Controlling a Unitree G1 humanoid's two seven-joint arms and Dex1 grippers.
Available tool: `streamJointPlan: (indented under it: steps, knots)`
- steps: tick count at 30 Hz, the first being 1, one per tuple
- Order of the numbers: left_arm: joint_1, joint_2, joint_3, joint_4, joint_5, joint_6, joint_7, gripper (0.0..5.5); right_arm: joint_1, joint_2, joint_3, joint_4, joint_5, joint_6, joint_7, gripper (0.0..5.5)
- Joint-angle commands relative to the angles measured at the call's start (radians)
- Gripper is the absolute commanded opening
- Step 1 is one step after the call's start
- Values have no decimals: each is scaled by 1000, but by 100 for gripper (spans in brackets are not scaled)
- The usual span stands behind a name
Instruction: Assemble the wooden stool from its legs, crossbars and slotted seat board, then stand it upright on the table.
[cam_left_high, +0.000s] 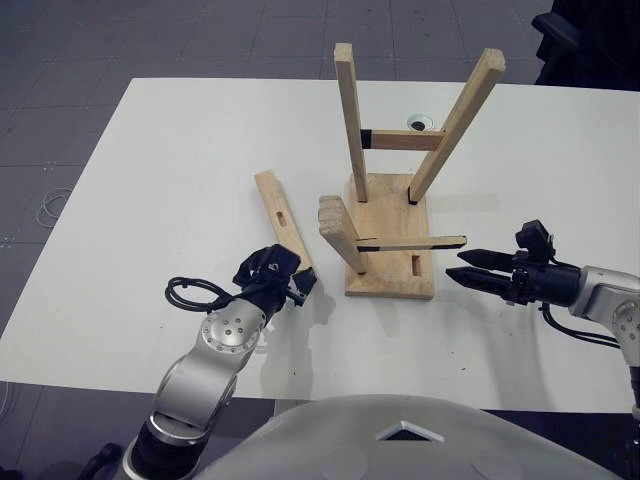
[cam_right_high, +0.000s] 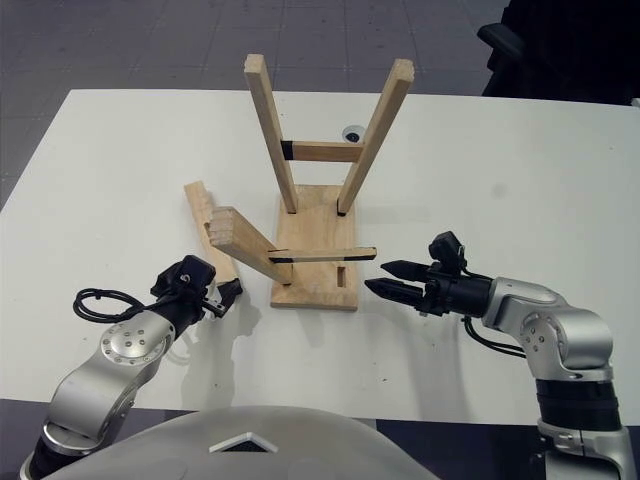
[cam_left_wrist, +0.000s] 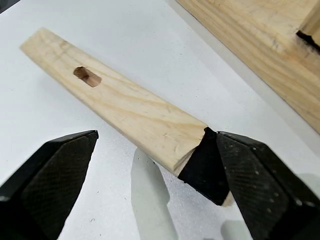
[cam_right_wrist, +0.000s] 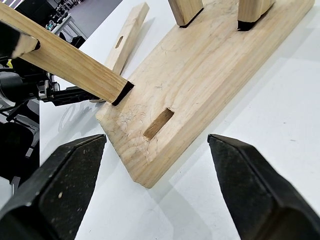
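Two end effectors (cam_left_high: 305, 285) (cam_left_high: 457, 266), four legs (cam_left_high: 280, 215).

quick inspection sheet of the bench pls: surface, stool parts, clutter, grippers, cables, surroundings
surface: white table, round port hole at its far side
job's things: seat board lying flat; left far leg and right far leg stand in it, joined by a crossbar; third leg leans in a near slot, its second crossbar pointing right; empty slot near right; loose leg flat, left of the board
clutter: nothing seen
grippers: left gripper at the loose leg's near end, jaws open; right gripper right of the board, jaws open
cables: black loop by the left wrist
surroundings: grey tiled floor, dark chair
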Motion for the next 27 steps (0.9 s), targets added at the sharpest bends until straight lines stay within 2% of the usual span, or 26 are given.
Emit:
streamJointPlan:
  steps: [1, 7, 11, 16, 22, 27]
  knots:
    - [52, 41, 41, 30, 13, 4, -18, 434, -2, 5, -4, -5, -7, -2, -13, 374]
    - [125, 100, 103, 62, 17, -47, -49, 434, -4, 6, -5, 3, -9, -3, -15, 374]
    - [111, 96, 130, 70, 16, -80, -59, 434, -4, 7, -4, 3, -9, -2, -19, 374]
    - [67, 46, 180, 79, 1, -172, -61, 434, -7, 11, -1, 8, -11, -4, -23, 374]
    - [-48, -57, 307, 49, -94, -244, -81, 434, -38, 15, 1, 25, -12, -4, -28, 374]
    - [-24, -91, 333, 66, -158, -301, -123, 434, -46, 19, 7, 29, -19, -6, -28, 374]
